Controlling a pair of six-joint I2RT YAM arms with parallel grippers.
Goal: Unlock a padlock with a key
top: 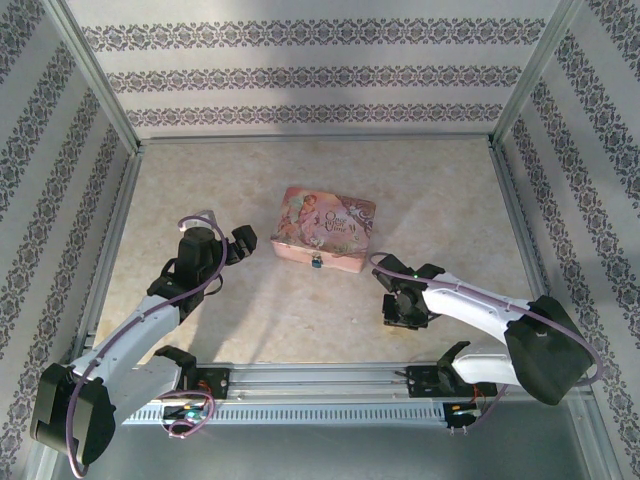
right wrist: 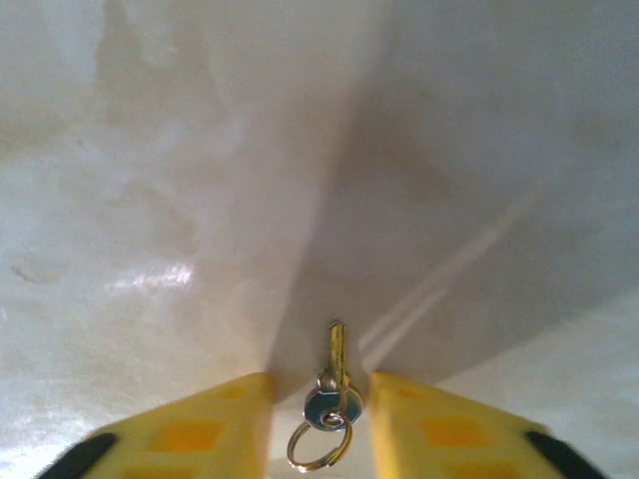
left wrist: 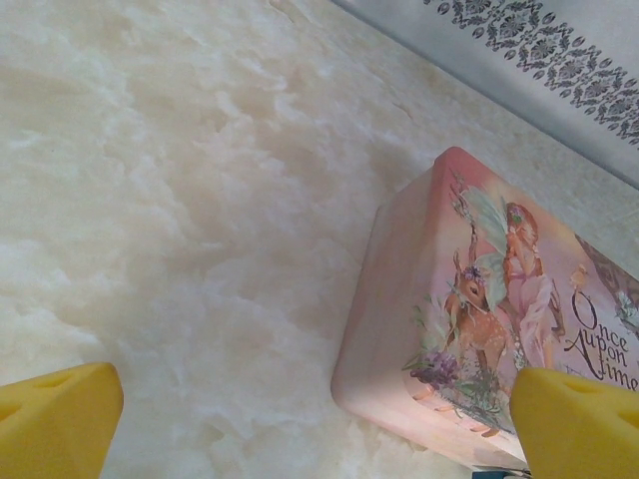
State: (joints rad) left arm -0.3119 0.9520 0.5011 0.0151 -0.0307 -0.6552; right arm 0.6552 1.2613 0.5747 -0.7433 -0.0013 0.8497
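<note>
brass-yellow blade, silvery round head: one key [right wrist: 337,361], small and thin, with a split ring [right wrist: 318,451] through the head.
location: down at the pale surface [top: 260,320], near side, right, between the yellow fingers [right wrist: 200,434] of my right claw [top: 404,308]. the blade points away from me.
right claw: part-way closed about the key head, a sliver of gap showing on each side. i cannot tell whether it has hold yet.
left claw [top: 242,243]: spread fully wide, holding nothing, just beside the left end of the pink box [top: 325,230].

second item: padlock [top: 317,262], tiny, with a blue part, at the middle of the box's near wall, well apart from the key.

handling, as i judge it: the key is light, stiff, flat and slick, and likely to skid or twist on the smooth surface if pinched off-centre. the best hold is across the flat head, leaving the blade clear for the keyhole. the loose ring may swing and foul the fingers. the padlock looks light too and would probably turn under the key's push, so it wants steadying by its body.
</note>
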